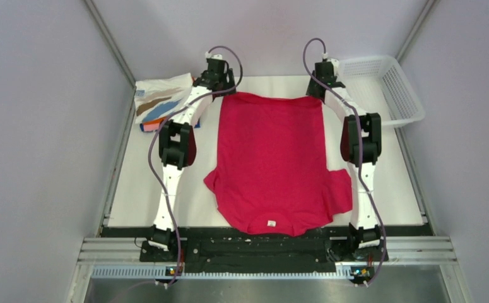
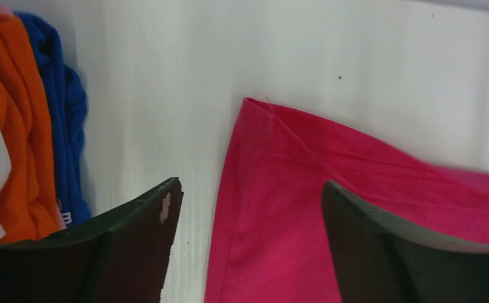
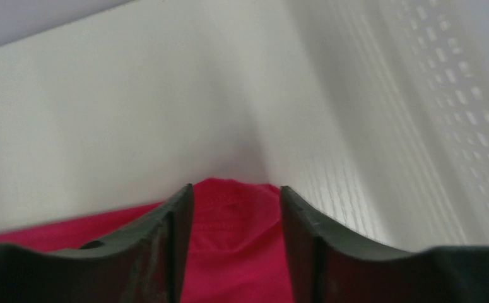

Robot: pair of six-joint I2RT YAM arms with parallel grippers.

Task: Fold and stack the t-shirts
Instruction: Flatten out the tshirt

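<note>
A: Where's the shirt?
B: magenta t-shirt lies flat on the table, collar toward me. Soft, light, floppy.
A: Grippers?
B: My left gripper is wide over the far-left hem corner, my right gripper narrower astride the far-right one. I'd pinch those corners.

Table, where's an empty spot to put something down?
Bare table lies left of the red shirt, nearer than the folded stack, and right of it, nearer than the basket. Both far corners are crowded.
</note>
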